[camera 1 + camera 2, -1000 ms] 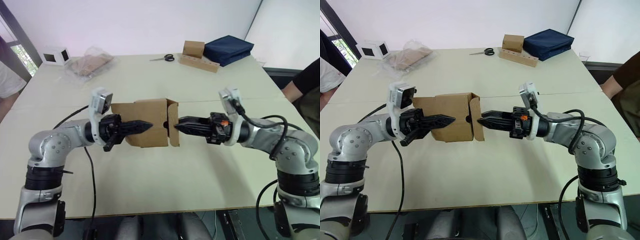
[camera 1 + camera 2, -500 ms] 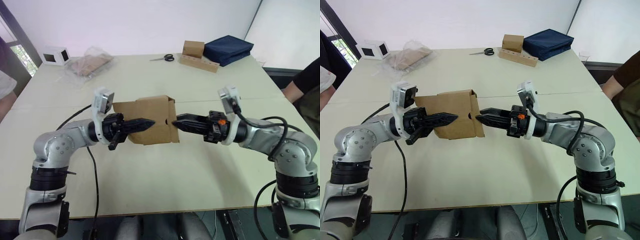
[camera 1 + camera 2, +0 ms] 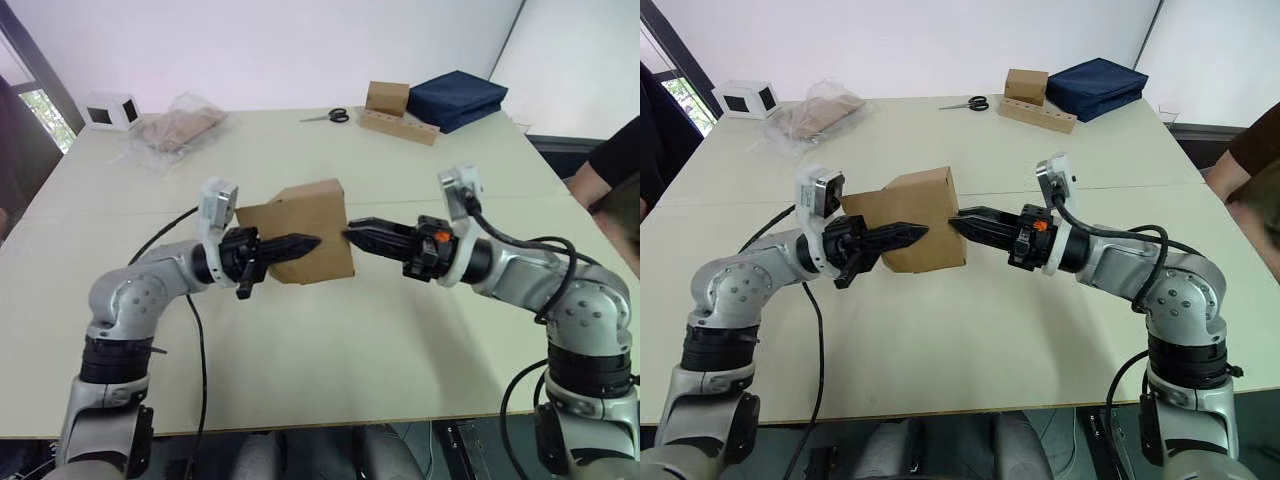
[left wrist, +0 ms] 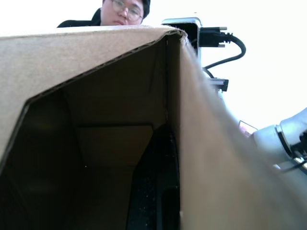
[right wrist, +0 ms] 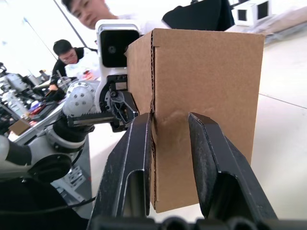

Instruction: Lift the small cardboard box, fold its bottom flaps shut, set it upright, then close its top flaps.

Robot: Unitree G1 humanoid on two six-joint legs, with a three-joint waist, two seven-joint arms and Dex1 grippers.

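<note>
Pale table (image 3: 330,400) under white wall; person's arm at far right edge. Both arms reach inward, forearms level. Small cardboard box (image 3: 305,228) held tilted above table middle, between grippers. Left gripper (image 3: 303,244) fingers clamped on box's left wall, one finger inside. Right gripper (image 3: 356,235) fingers parted, tips pressing box's right face. Navy bag (image 3: 458,98), scissors (image 3: 328,116) far side.

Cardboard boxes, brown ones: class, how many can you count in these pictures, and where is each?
2. The small cardboard box is held between the left gripper and right gripper; another brown box stands at the table's far side beside a folded navy cloth.
</note>
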